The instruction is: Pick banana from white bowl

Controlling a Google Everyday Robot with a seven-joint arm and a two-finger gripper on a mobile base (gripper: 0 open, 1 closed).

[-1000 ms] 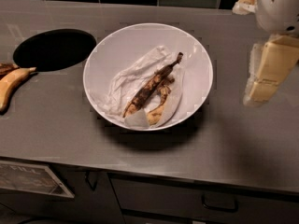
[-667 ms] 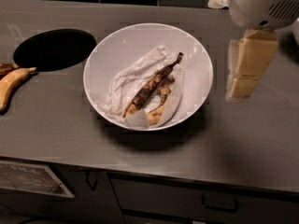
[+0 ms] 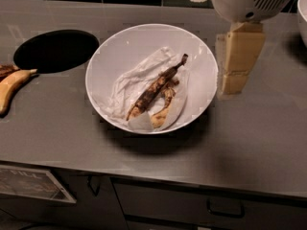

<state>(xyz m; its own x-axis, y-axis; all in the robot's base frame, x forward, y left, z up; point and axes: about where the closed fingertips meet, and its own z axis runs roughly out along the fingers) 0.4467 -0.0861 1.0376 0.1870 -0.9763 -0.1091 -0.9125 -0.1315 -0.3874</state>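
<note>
Camera view: long, slim, brown-black overripe banana [image 3: 154,89], lying diagonally on crumpled white paper [image 3: 127,83] inside the wide, round, plain white bowl [image 3: 120,42]. Tan, blocky two-finger gripper [image 3: 235,63]: shifted leftward over the last second, now hanging just beside the bowl's right rim, holding nothing (how far open, cannot tell). Judgement: approach under way, banana not yet reached.

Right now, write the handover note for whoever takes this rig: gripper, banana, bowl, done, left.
The gripper hangs above the grey counter, just right of the wide round white bowl, clear of the fruit.
The long brown-black overripe banana lies in that bowl on crumpled white paper, stem toward the back.
Done: nothing lifted yet. Left: reach in, grasp the banana, lift it out.
</note>
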